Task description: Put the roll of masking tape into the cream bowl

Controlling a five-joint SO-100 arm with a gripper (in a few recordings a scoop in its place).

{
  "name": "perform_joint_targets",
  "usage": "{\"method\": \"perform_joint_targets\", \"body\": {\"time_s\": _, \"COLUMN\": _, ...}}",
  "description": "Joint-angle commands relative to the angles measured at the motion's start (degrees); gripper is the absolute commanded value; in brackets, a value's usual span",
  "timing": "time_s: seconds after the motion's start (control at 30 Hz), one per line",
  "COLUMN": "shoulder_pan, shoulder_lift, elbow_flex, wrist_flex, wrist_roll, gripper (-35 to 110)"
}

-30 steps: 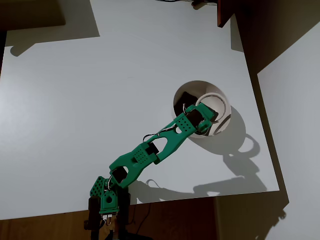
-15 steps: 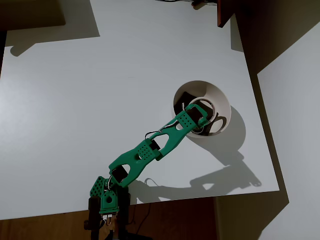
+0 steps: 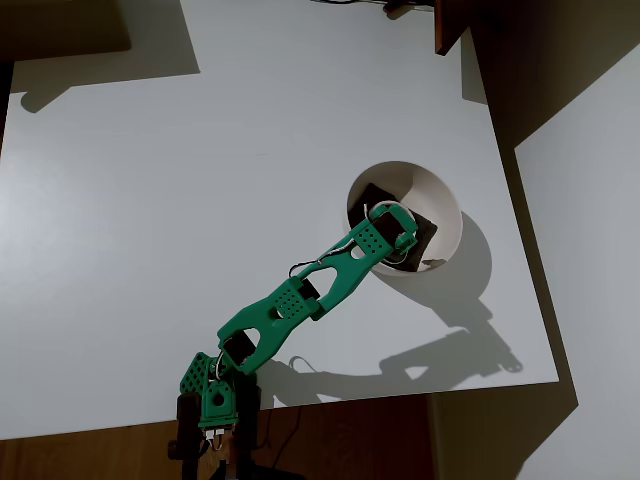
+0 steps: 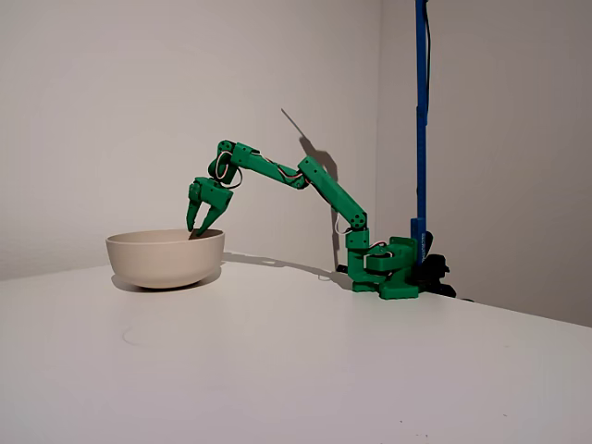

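The cream bowl sits right of centre on the white table, with a dark brown square piece inside it. My green gripper hangs over the bowl's near-left part, pointing down into it. In the fixed view the gripper stands open just above the right side of the bowl, fingertips at rim level and nothing visible between them. The roll of masking tape is partly hidden under the gripper.
The white table stretches wide to the left and behind the bowl. The arm's base is at the front edge. A blue pole rises behind the base in the fixed view.
A second ago an off-white ring showed at the gripper over the bowl. Only its edge still shows, and the gripper has drawn slightly back toward the bowl's left side.
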Motion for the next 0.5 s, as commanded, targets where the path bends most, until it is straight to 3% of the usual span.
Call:
{"method": "perform_joint_targets", "body": {"time_s": 0.0, "shoulder_pan": -1.2, "shoulder_lift": 11.3, "elbow_flex": -2.8, "wrist_flex": 0.4, "wrist_roll": 2.5, "gripper": -8}}
{"method": "perform_joint_targets", "body": {"time_s": 0.47, "shoulder_pan": -16.3, "shoulder_lift": 27.6, "elbow_flex": -2.7, "wrist_flex": 16.1, "wrist_roll": 5.4, "gripper": -8}}
